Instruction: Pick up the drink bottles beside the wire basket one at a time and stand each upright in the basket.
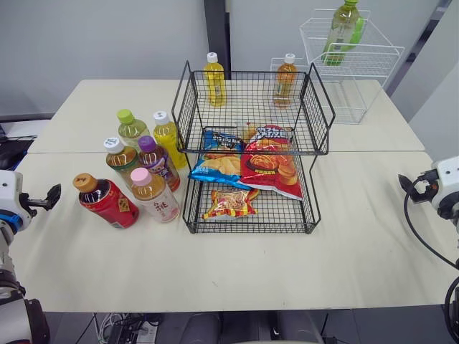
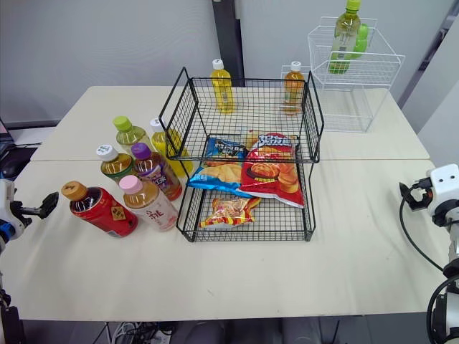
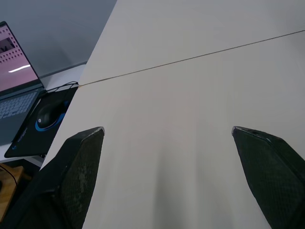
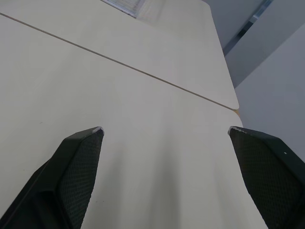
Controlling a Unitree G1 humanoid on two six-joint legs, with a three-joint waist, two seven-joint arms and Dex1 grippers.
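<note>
While both hands are spread wide over bare tabletop (image 1: pixel 358 251), six drink bottles (image 1: pixel 159 203) are seen clustered just beside the wire basket (image 1: pixel 185 111), at its nine o'clock. The left hand (image 3: pixel 167 129) is found far out at eight o'clock, the right hand (image 4: pixel 164 129) at three o'clock, both well apart from the bottles. Snack bags (image 1: pixel 269 168) are carried in the basket.

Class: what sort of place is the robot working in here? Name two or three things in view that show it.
Probably an office or lab set up for tests, not a shop: plain tables pushed together, a laptop and mouse beside them, and bottles staged by a wire basket.
</note>
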